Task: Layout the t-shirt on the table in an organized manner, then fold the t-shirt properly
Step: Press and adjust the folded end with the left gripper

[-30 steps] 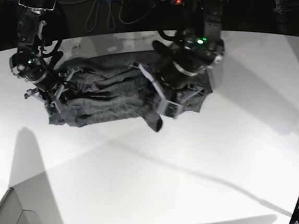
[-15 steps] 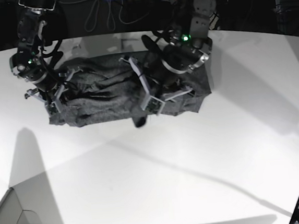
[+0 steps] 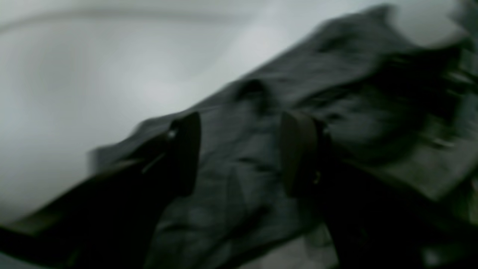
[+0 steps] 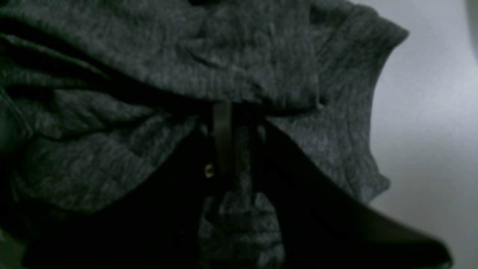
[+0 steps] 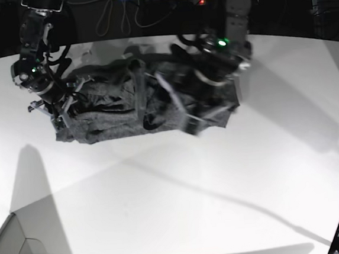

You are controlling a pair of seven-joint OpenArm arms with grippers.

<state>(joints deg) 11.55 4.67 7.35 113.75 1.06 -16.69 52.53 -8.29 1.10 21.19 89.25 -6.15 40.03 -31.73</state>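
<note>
The dark grey t-shirt (image 5: 106, 120) lies bunched in a wide strip at the far side of the white table (image 5: 163, 193). My right gripper (image 5: 61, 110), at the left of the base view, is shut on a fold of the t-shirt (image 4: 224, 56) near its left end. In the right wrist view the gripper (image 4: 227, 138) has cloth pinched between its fingers. My left gripper (image 5: 161, 104) is motion-blurred over the middle of the shirt. In the left wrist view the gripper (image 3: 241, 153) is open, with the t-shirt (image 3: 336, 67) showing below the gap.
A grey box corner (image 5: 14, 253) sits at the near left. The table's curved far edge (image 5: 150, 38) runs behind the arms, with cables and dark equipment beyond. Bare table shows beside the shirt in both wrist views (image 3: 93, 74) (image 4: 429, 93).
The left gripper opened over the shirt. The flap that hung past the near hem now lies on the shirt. The right gripper has not moved.
</note>
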